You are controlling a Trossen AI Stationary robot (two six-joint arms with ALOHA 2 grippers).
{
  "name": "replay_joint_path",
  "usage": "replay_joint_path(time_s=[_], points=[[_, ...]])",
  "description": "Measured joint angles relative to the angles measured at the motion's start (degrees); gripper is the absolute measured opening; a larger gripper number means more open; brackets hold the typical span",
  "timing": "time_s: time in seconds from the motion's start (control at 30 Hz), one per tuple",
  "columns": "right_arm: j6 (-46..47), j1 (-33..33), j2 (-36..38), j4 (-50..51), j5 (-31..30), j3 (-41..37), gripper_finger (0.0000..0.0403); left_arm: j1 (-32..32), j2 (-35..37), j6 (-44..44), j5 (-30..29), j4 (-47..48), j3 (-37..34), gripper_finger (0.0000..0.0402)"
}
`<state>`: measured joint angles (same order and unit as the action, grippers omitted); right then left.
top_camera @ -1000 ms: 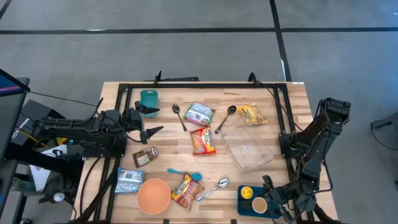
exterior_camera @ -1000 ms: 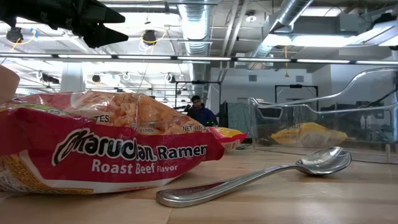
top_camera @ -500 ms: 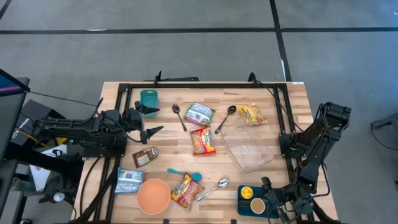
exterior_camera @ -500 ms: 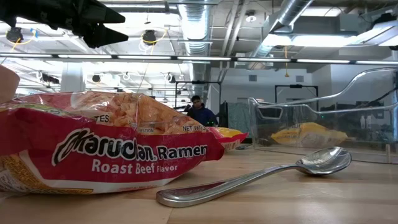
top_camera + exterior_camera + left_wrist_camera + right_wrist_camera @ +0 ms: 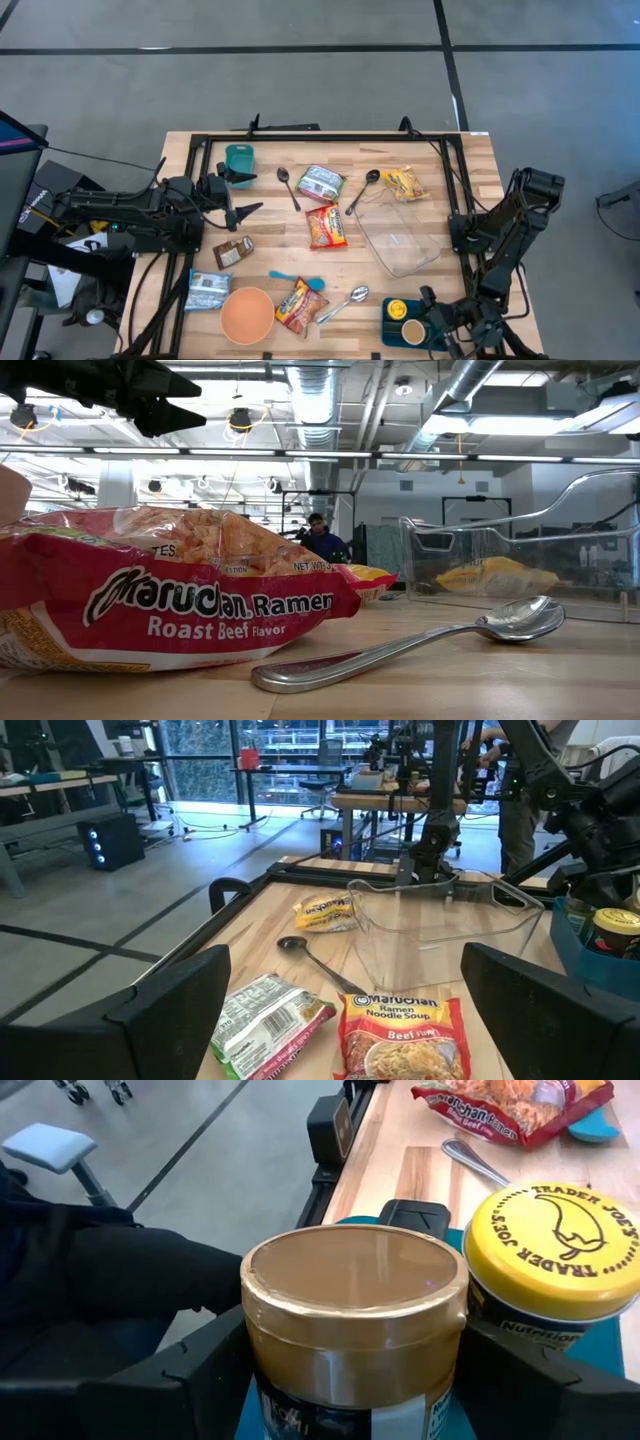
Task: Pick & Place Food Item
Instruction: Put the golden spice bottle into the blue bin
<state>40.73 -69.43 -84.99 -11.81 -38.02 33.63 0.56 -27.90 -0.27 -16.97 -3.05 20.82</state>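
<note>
Where the surface (image 5: 275,225) reaches its near right corner, a brown-lidded jar (image 5: 355,1330) is found standing in a blue tray (image 5: 390,334). It is set upright, its long axis vertical and its flat lid turned straight up. The right end effector (image 5: 355,1390) is closed about it, one dark finger (image 5: 200,1370) laid against each side of the jar below the lid. A second jar with a yellow lid (image 5: 550,1250) is held in the same tray, just beside the first and also upright, on its far side in the high view.

Left of the tray, a metal spoon (image 5: 345,302) and a red ramen packet (image 5: 300,305) are laid flat, and an orange bowl (image 5: 246,314) is placed beyond them. Farther from the near edge, a clear plastic container (image 5: 400,240) is seen lying on the surface, with a yellow packet (image 5: 404,184) just outside its far end. Nothing lies inside it. Another ramen packet (image 5: 327,226) is set to its left.

At the far left, a teal cup (image 5: 238,158) is stood upright. The left end effector (image 5: 248,194) is held near it above the surface, its fingers spread wide with nothing between them.
</note>
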Motion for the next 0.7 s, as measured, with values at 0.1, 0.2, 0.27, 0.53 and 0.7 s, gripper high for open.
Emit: replay_joint_path(time_s=[0.1, 0.2, 0.27, 0.53, 0.7], points=[[0.0, -0.5, 0.0, 0.1, 0.0, 0.0, 0.0286, 0.0, 0.0, 0.0, 0.0, 0.0, 0.0, 0.0392], [0.9, -0.7, 0.0, 0.5, 0.0, 0.0, 0.0286, 0.0, 0.0, 0.0, 0.0, 0.0, 0.0, 0.0392], [1.2, -0.7, 0.0, 0.6, 0.0, 0.0, 0.0286, 0.0, 0.0, 0.0, 0.1, 0.0, 0.0, 0.0392], [0.8, -0.7, 0.0, 0.7, -1.0, -0.1, 0.0286, 0.0, 0.0, 0.0, 0.2, 0.0, 0.0, 0.0392], [0.7, -0.7, 0.0, 0.8, -1.0, -0.1, 0.0286, 0.0, 0.0, 0.0, 0.2, 0.0, 0.0, 0.0392]])
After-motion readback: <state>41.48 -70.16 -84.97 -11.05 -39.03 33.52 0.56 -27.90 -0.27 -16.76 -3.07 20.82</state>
